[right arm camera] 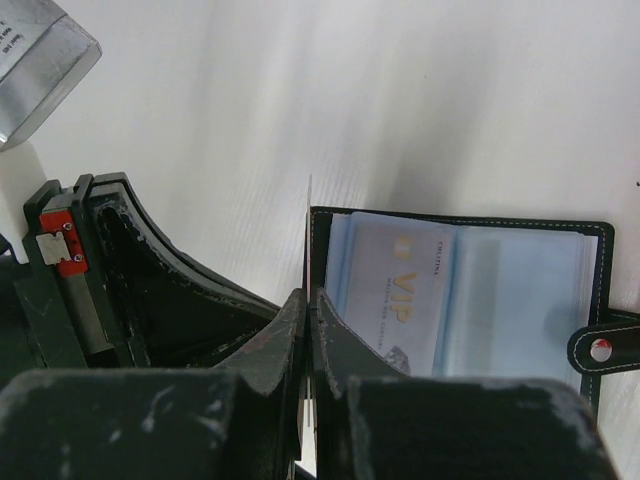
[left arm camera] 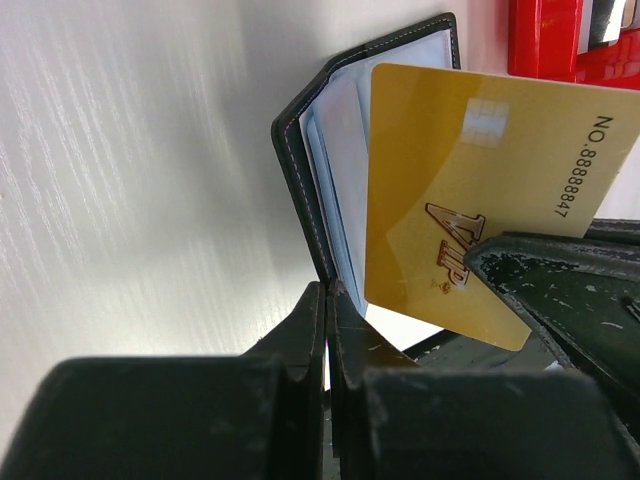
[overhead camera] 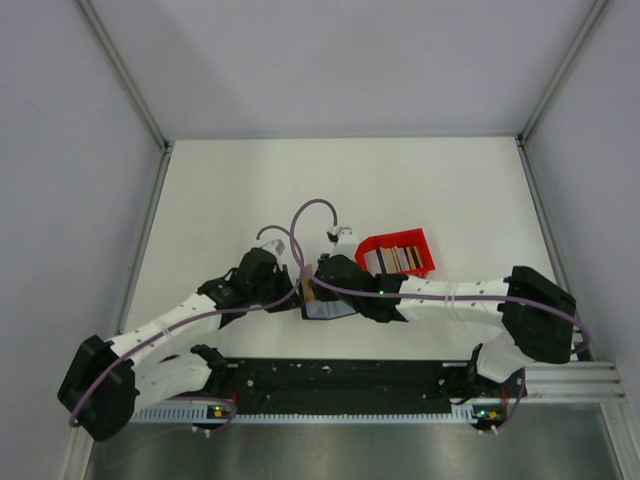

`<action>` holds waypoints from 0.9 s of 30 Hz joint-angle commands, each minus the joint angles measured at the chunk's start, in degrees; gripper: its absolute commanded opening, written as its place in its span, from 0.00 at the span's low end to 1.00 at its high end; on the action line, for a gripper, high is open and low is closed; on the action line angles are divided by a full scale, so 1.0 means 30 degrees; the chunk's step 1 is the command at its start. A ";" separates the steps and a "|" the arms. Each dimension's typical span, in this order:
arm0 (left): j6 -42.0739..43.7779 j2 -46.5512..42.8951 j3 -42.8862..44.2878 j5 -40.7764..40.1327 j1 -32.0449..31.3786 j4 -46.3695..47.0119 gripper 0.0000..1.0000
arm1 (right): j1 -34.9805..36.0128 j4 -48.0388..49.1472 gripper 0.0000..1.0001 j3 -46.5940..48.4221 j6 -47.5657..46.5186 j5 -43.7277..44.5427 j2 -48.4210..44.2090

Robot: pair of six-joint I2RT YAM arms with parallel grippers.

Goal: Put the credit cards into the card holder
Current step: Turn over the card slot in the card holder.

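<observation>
The card holder (left arm camera: pixel 300 150) lies open on the table, its left side lifted, black outside with pale blue-grey sleeves (right arm camera: pixel 520 300). My left gripper (left arm camera: pixel 328 292) is shut on the left edge of its black cover. A gold credit card (left arm camera: pixel 480 180) marked VIP is held upright beside the sleeves, its lower corner pinched by my right gripper (right arm camera: pixel 308 295), which is shut on it; there the card (right arm camera: pixel 309 215) shows edge-on. Another pale VIP card (right arm camera: pixel 400 290) sits inside a sleeve. From above, both grippers meet over the card holder (overhead camera: pixel 332 308) at mid-table. More credit cards (overhead camera: pixel 395 260) lie in the red tray.
The red tray (overhead camera: pixel 398 237) sits just right of and behind the grippers, and its corner (left arm camera: pixel 560 40) shows in the left wrist view. The holder's snap tab (right arm camera: pixel 600 348) sticks out on the right. Grey enclosure walls and metal rails (overhead camera: pixel 145 230) border the white table.
</observation>
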 commanded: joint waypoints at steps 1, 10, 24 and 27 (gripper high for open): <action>-0.0031 -0.0390 -0.0026 0.0094 -0.0062 0.0939 0.00 | 0.0291 0.0356 0.00 0.0726 -0.0192 0.0879 -0.0105; 0.0057 -0.0390 0.0033 0.0035 -0.0062 0.0881 0.00 | 0.0291 0.0298 0.00 0.0725 -0.0426 0.0763 0.0567; 0.0028 -0.0390 0.0062 0.0153 -0.0091 0.0998 0.00 | 0.0291 -0.0082 0.00 0.1310 -0.1245 0.0616 0.1125; 0.0028 -0.0361 0.0062 0.0153 -0.0091 0.1027 0.00 | 0.0262 -0.0838 0.00 0.1633 -0.1597 0.0996 0.1213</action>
